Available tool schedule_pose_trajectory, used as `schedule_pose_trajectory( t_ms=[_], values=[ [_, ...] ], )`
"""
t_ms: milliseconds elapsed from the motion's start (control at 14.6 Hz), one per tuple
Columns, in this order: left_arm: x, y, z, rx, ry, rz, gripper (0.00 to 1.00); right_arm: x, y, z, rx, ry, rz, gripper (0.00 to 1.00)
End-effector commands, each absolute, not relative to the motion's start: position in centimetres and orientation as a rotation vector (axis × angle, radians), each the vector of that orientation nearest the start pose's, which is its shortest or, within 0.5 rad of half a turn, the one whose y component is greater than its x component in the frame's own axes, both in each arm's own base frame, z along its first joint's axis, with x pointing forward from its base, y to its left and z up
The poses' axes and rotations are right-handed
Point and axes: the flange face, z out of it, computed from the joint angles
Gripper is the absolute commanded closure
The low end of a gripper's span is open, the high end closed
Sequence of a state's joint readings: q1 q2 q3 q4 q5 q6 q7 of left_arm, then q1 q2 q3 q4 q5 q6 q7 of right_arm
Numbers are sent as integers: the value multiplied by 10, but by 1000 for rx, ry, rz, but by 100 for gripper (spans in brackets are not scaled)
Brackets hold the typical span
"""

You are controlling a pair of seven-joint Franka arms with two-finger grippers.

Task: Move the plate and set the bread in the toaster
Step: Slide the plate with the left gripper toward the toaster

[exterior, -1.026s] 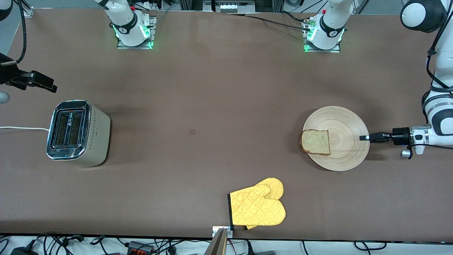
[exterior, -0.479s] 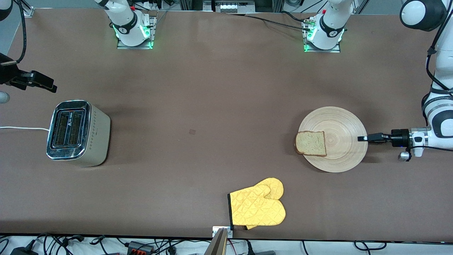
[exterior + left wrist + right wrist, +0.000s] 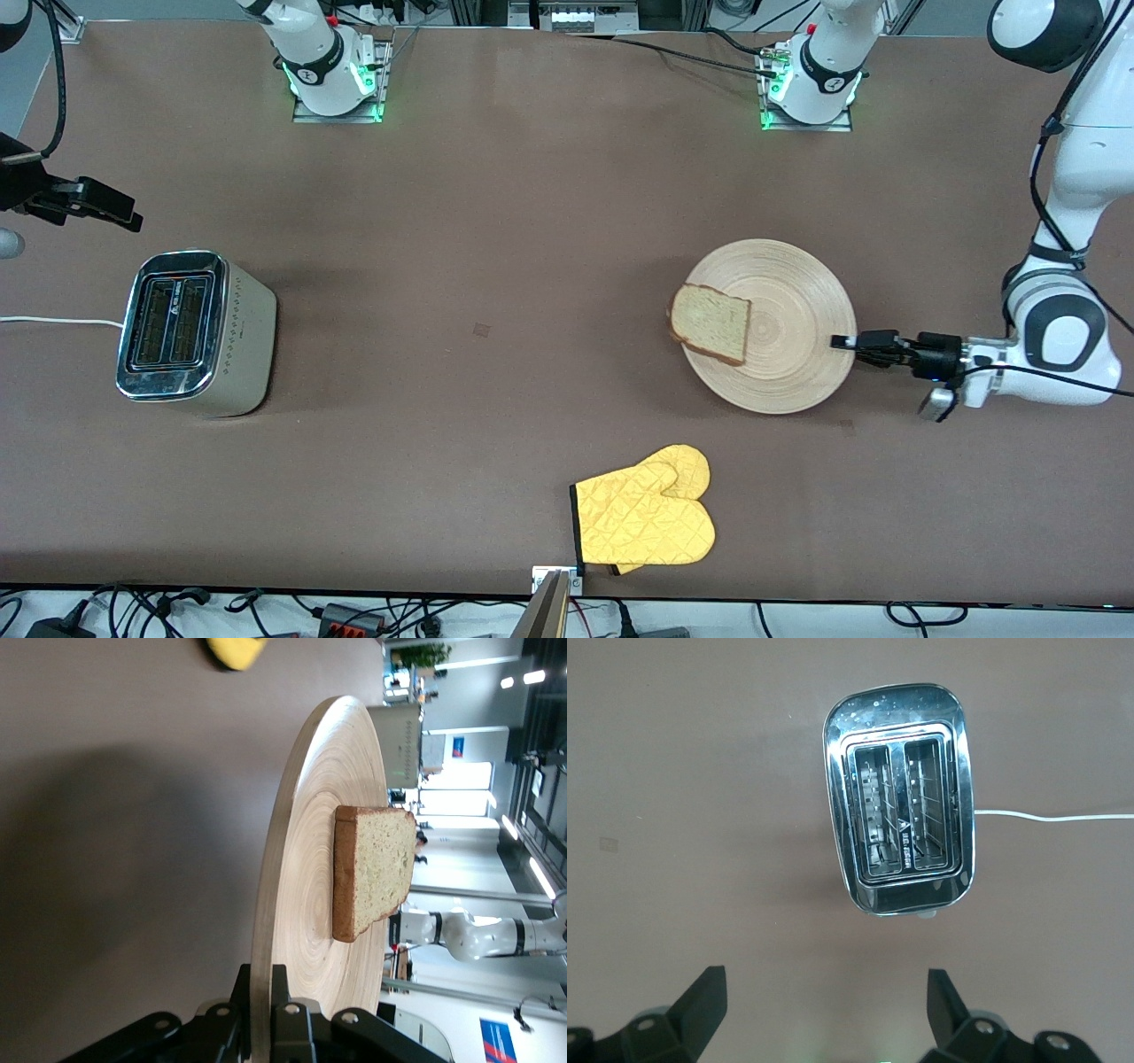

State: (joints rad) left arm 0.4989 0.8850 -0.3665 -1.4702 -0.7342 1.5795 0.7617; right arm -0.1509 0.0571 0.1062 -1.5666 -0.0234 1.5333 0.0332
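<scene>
The round light-wood plate is held off the table at the left arm's end. My left gripper is shut on its rim; in the left wrist view the rim runs between the jaws of my left gripper. The bread lies on the plate, at the side away from the gripper, and also shows in the left wrist view. The toaster stands at the right arm's end, its two slots bare. My right gripper waits open in the air beside the toaster; it also shows in the right wrist view.
A yellow oven mitt lies near the table's front edge, nearer to the front camera than the plate. The toaster's white cord runs off the right arm's end of the table. Brown table stretches between toaster and plate.
My left gripper has carried the plate with the bread toward the table's middle and a little farther from the front camera. The right arm has not moved.
</scene>
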Motion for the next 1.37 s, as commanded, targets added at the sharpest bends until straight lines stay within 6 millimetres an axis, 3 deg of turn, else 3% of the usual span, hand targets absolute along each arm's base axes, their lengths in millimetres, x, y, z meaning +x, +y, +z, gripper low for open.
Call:
schedule_pose_trajectory(
  t_ms=[0,274,479,752,1094,1300],
  values=[
    [654,-24,187,1903,-347,-224,98,565,-31,597,-3150,109,147,0],
    [650,-144,174,1900,-274,-131,98,565,-31,597,-3150,109,147,0],
    [643,-212,170,1916,-244,-92,98,565,-31,597,-3151,109,147,0],
    [619,-296,157,1941,-183,-53,98,565,-31,597,-3151,109,147,0],
    [585,-363,133,1895,-98,-1,98,565,-31,597,-3150,109,147,0],
    [573,-368,108,1914,-103,11,98,565,-31,597,-3153,109,145,0]
  ],
)
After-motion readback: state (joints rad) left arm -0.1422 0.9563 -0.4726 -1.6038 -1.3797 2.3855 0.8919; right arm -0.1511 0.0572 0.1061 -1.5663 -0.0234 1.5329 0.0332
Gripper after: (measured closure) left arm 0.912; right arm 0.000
